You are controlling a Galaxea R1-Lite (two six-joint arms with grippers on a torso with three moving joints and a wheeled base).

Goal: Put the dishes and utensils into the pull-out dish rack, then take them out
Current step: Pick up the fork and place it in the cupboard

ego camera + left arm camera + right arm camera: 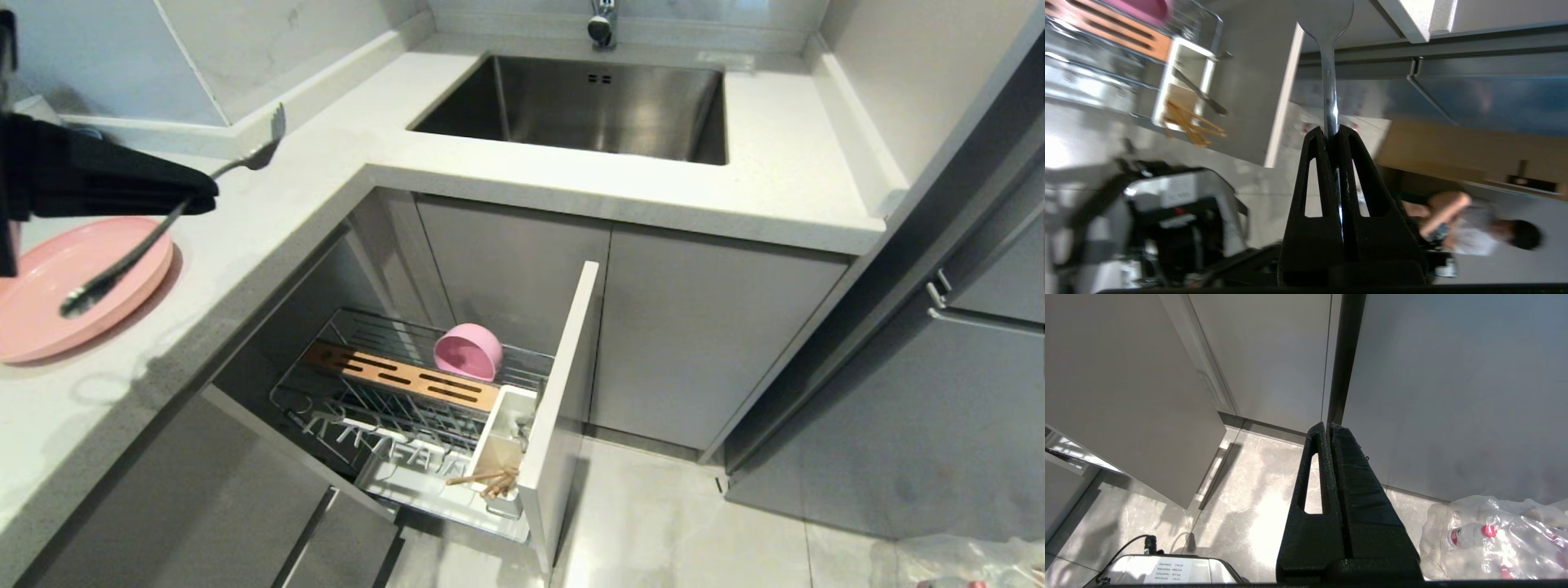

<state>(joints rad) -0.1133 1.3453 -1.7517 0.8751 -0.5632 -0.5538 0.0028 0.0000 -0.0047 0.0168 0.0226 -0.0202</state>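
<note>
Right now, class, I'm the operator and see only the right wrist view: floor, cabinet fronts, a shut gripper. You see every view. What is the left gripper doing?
Observer: The left gripper is shut on the fork, above the countertop.
Operator: Where is the pink plate?
Observer: The pink plate lies on the countertop, under the fork's handle end.
Operator: What is in the rack?
Observer: The pull-out dish rack stands open, with the pink bowl inside it and the chopsticks in its white utensil cup.
</note>
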